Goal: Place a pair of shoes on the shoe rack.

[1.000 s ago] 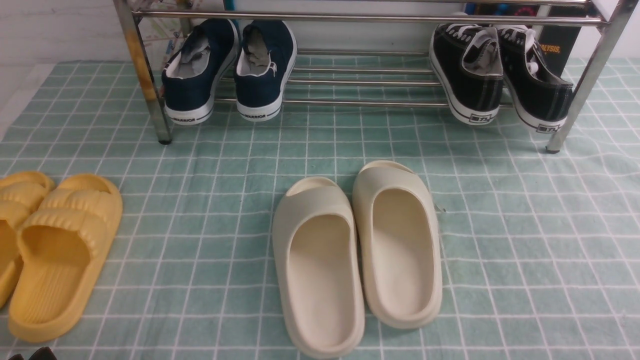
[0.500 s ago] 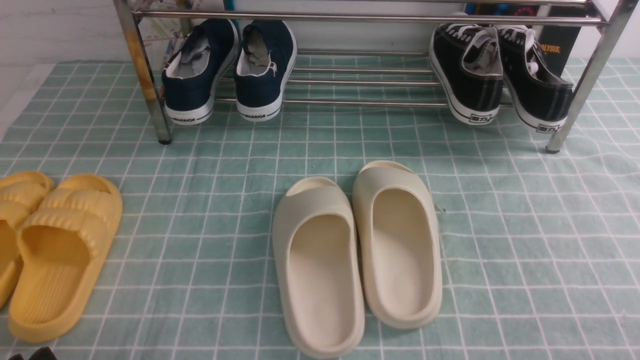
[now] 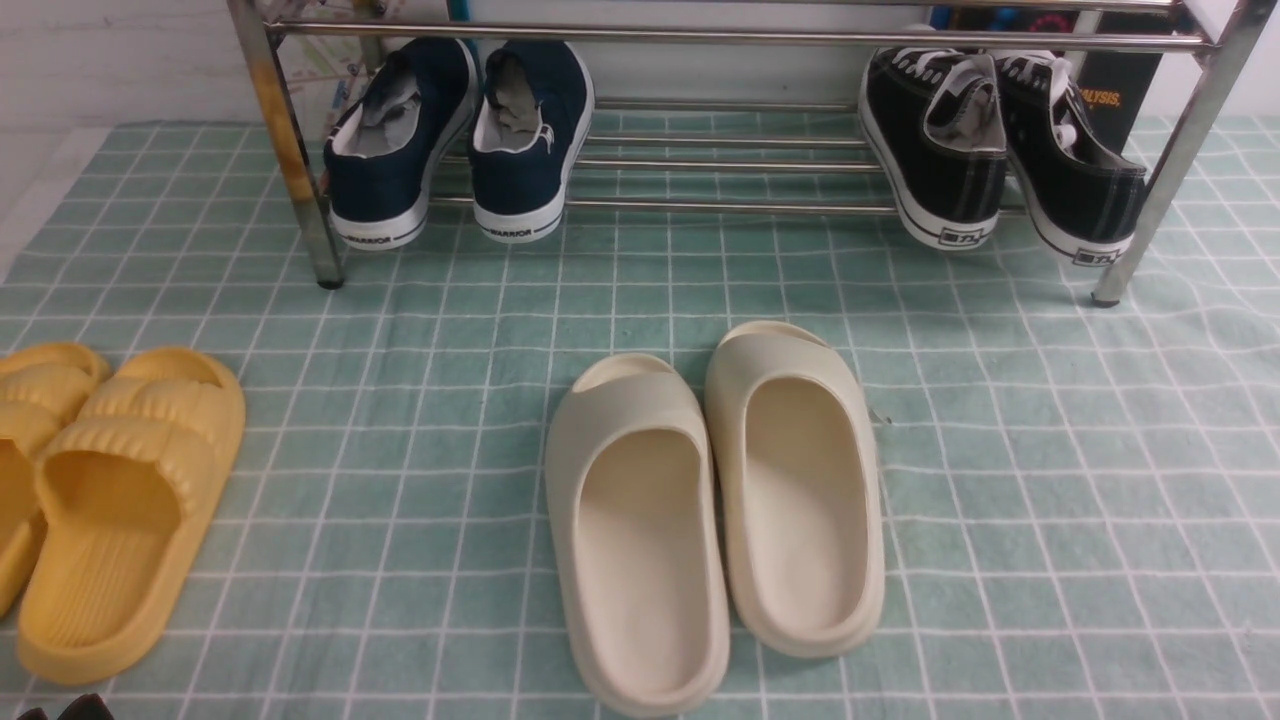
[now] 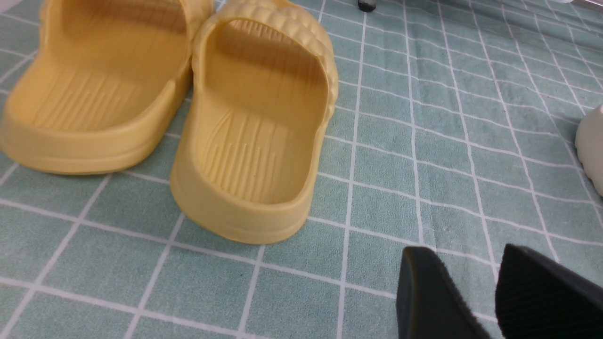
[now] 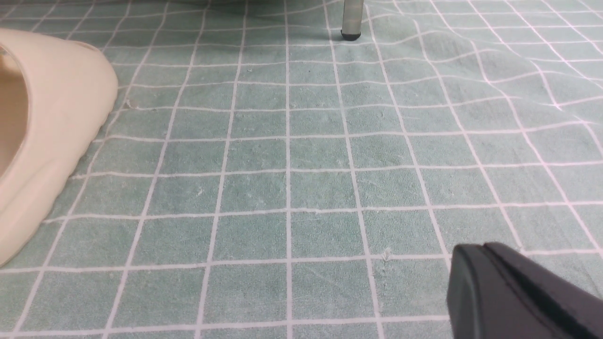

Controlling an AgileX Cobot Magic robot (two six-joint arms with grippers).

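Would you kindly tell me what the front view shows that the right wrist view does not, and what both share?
Only the front view shows the shoe rack's shelves, with the black sneakers and navy sneakers on the lower bars, plus yellow slides.

Only the right wrist view shows the right gripper, shut and empty.

Both show the cream slides, a rack foot and the green checked cloth.

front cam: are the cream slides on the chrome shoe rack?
No, the pair of cream foam slides lies on the green checked cloth in front of the chrome tube shoe rack, apart from it.
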